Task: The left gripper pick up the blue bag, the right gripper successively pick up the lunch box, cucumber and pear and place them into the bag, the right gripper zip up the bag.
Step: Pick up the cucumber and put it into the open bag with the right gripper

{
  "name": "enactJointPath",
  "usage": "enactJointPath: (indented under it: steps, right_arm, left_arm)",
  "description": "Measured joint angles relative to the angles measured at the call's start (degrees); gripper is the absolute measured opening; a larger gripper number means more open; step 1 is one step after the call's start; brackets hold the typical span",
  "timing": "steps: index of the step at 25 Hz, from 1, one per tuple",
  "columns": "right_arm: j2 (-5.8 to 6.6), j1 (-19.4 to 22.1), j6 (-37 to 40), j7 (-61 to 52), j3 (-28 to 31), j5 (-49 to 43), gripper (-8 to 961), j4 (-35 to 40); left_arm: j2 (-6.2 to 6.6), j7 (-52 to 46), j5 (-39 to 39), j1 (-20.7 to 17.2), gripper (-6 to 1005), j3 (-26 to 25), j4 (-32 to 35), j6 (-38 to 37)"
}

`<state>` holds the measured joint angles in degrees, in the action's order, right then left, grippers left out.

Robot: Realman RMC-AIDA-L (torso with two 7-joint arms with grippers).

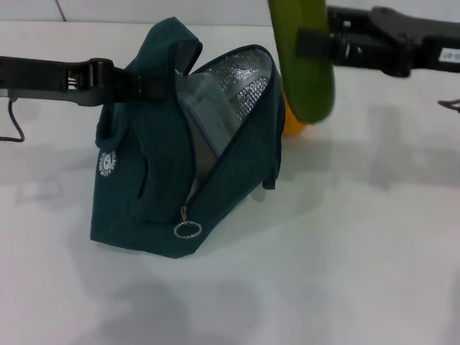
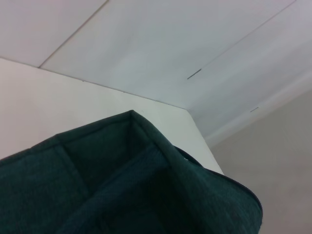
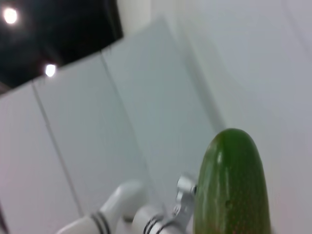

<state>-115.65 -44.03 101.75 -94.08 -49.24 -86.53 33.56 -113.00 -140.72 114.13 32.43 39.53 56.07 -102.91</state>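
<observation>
The blue bag [image 1: 154, 187] stands on the white table [image 1: 345, 237], its mouth open and its silver foil lining showing. My left gripper [image 1: 147, 86] is shut on the bag's upper left edge and holds it up. Dark bag fabric [image 2: 122, 185] fills the lower part of the left wrist view. Inside the bag sits the clear lunch box [image 1: 205, 118]. My right gripper [image 1: 310, 44] is shut on the green cucumber [image 1: 307, 72], which hangs upright in the air just right of the bag's mouth. Its rounded end [image 3: 234, 185] shows in the right wrist view. The orange pear [image 1: 293, 123] lies on the table behind the cucumber, mostly hidden.
The zipper's metal ring pull [image 1: 187, 229] hangs at the bag's low front corner. A thin cable [image 1: 13, 122] hangs from my left arm at the far left. A white and silver arm part [image 3: 146, 214] shows in the right wrist view.
</observation>
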Motion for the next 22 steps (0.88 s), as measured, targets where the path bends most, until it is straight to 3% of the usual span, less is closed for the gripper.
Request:
enactJointPath:
  steps: [6, 17, 22]
  right_arm:
    - [-0.44, -1.59, -5.73, 7.25, -6.13, 6.40, 662, -7.24]
    - [-0.53, -2.95, -20.43, 18.06, -31.28, 25.90, 672, -9.85]
    - [-0.53, -2.98, -22.54, 20.10, -34.41, 28.13, 677, -9.78]
  left_arm:
    - [-0.31, 0.00, -0.01, 0.50, 66, 0.28, -0.05, 0.00]
    - [-0.46, 0.06, 0.01, 0.45, 68, 0.28, -0.17, -0.01]
    - [-0.45, 0.08, 0.03, 0.49, 69, 0.28, -0.18, 0.00]
